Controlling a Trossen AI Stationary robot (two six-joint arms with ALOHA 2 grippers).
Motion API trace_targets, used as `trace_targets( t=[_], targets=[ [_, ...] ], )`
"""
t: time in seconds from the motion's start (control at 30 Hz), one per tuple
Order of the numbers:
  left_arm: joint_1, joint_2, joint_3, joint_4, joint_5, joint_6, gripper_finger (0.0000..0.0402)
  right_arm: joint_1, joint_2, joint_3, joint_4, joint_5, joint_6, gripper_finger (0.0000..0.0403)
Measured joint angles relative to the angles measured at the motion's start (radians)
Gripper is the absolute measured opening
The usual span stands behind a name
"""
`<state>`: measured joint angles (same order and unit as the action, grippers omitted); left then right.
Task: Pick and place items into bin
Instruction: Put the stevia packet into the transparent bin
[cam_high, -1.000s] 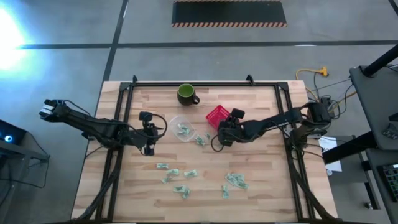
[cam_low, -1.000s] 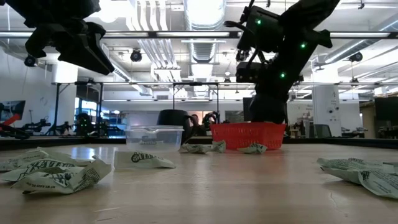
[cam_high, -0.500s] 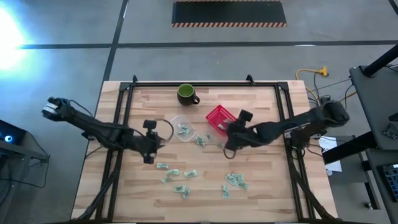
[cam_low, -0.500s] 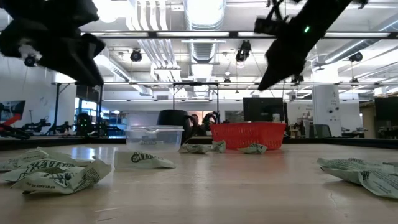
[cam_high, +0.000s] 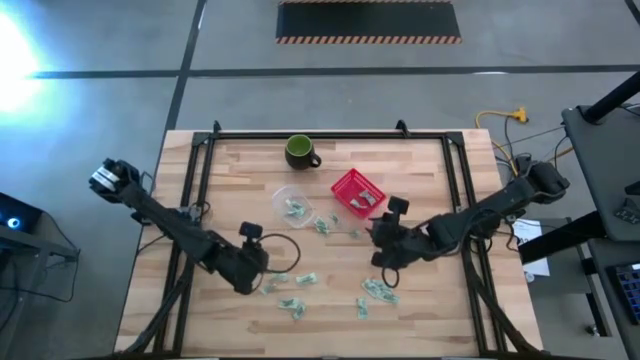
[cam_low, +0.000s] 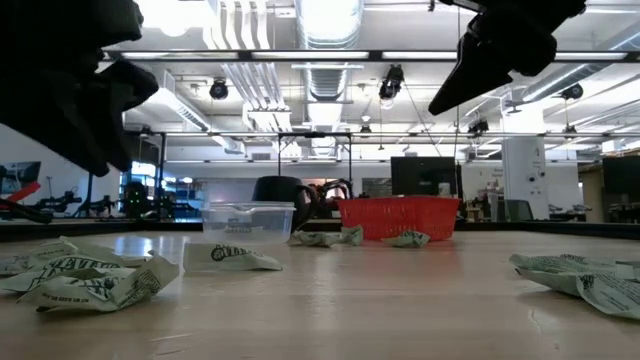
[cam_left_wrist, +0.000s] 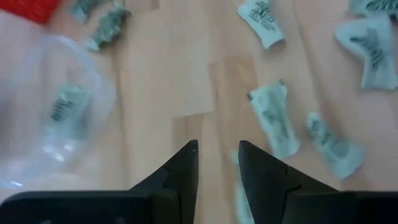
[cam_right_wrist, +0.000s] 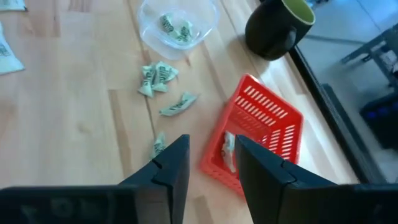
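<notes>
Small pale green-and-white wrappers (cam_high: 290, 280) lie scattered on the near half of the wooden table, and a few more (cam_high: 322, 225) lie near the middle. Two wrappers lie inside the red bin (cam_high: 357, 192). My left gripper (cam_high: 250, 268) hangs open above the table at the left edge of the scattered wrappers; the closest wrapper (cam_left_wrist: 273, 118) lies just ahead of its fingers (cam_left_wrist: 217, 155). My right gripper (cam_high: 385, 248) is open and empty, just nearside of the bin (cam_right_wrist: 261, 134), between it and the near wrappers (cam_high: 380, 290).
A clear plastic bowl (cam_high: 293, 205) holding wrappers stands left of the bin. A dark green mug (cam_high: 299, 151) stands near the far edge. Black frame rails run along the table's left, right and far sides. Scattered wrappers lie between the two grippers.
My right gripper has pulled back from beside the red bin toward the near edge and a little right, ending between the bin and the near wrappers. My left gripper has moved from beside the clear bowl toward the near edge, to the scattered wrappers.
</notes>
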<state>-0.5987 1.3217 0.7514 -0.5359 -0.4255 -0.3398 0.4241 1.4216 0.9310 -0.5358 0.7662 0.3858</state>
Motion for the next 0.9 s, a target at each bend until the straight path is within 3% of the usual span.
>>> trace_targets(
  t=[0.23,0.9],
  targets=[
    [-0.007,0.084,-0.008,-0.005,0.157,-0.086,0.0098,0.011,0.003,0.000,0.000,-0.012,0.035,0.0114],
    [-0.002,0.152,-0.010,0.009,0.106,-0.117,0.0098,0.013,0.003,0.000,0.004,-0.015,0.042,0.0106]
  ],
)
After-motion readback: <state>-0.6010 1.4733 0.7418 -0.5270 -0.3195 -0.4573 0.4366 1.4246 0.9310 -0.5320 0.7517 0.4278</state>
